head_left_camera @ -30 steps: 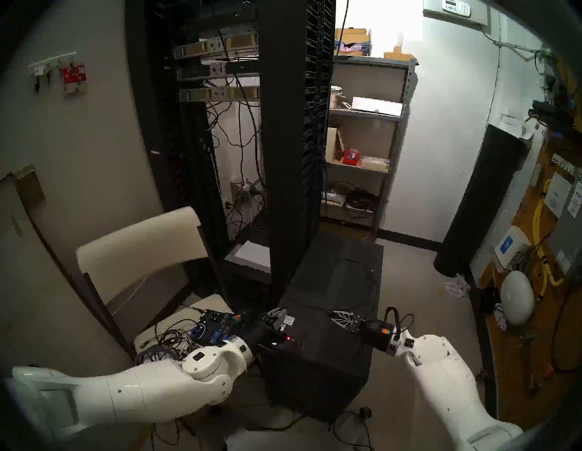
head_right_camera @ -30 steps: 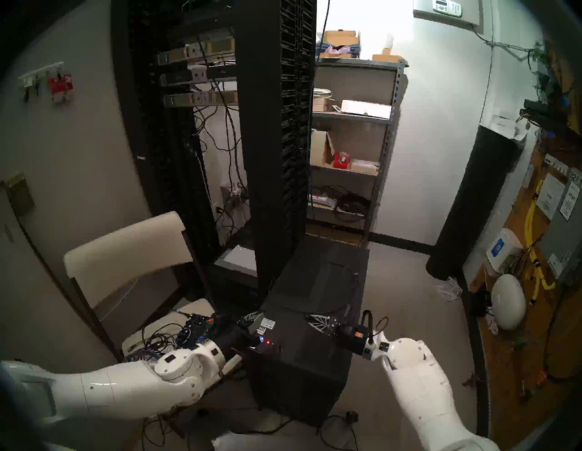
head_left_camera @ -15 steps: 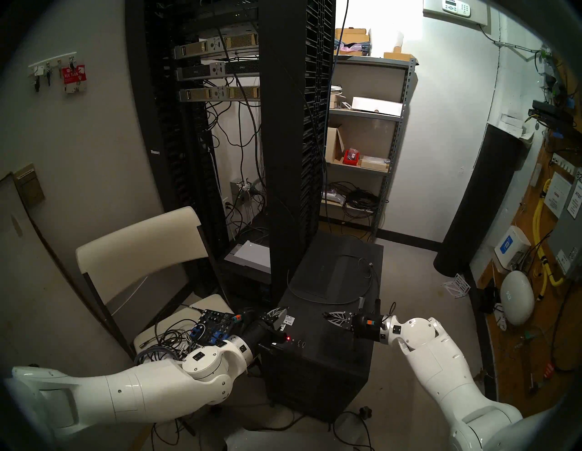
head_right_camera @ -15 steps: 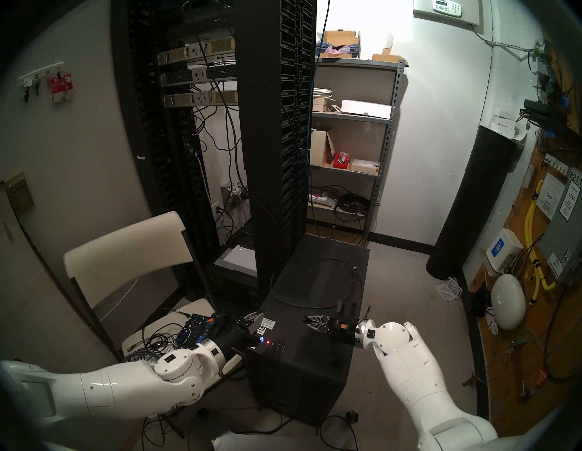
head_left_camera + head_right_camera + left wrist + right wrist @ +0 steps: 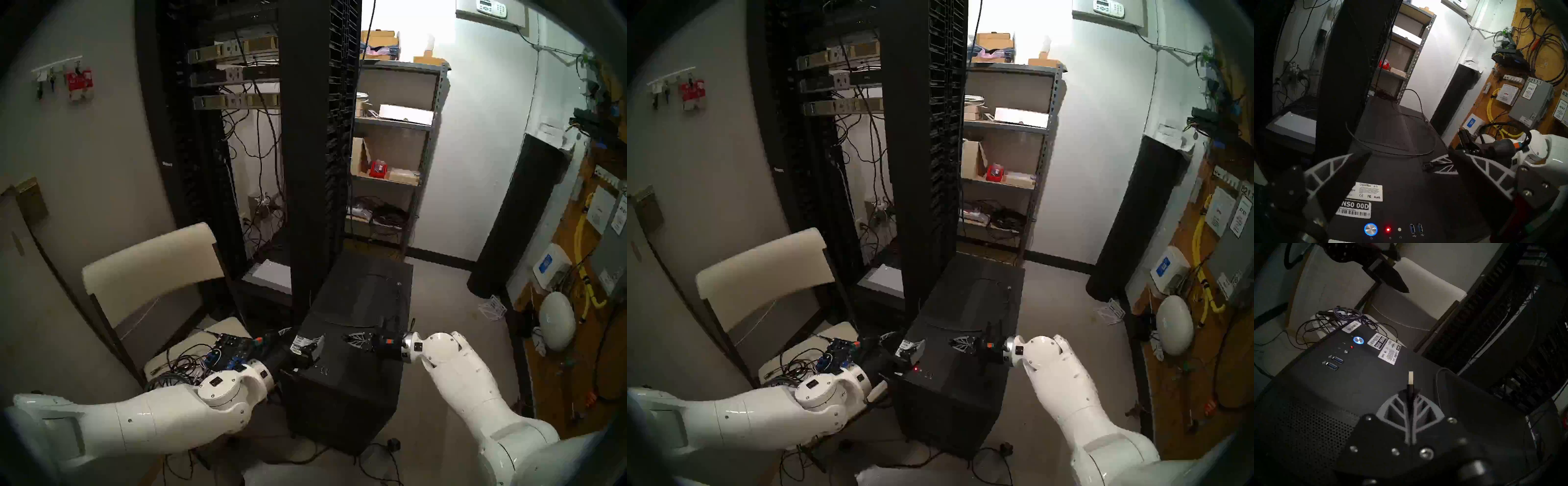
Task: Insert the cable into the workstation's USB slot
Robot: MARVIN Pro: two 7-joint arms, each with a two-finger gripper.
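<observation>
The workstation is a black tower on the floor between my arms, with white stickers, a blue-lit button and a red LED on its top. Two blue USB slots sit at the top's front edge. My right gripper is shut on the cable's black plug, whose metal tip pokes out toward the slots, well short of them. The thin cable loops over the back of the top. My left gripper stands open over the stickers, holding nothing.
A tall black server rack rises just behind the tower's left side. To the left, a cream chair carries a heap of cords and a blue-black circuit board. Grey shelving and a black column stand behind.
My left gripper has opened over the stickers. The right gripper, still shut on the plug, has moved left across the tower's top and turned.
</observation>
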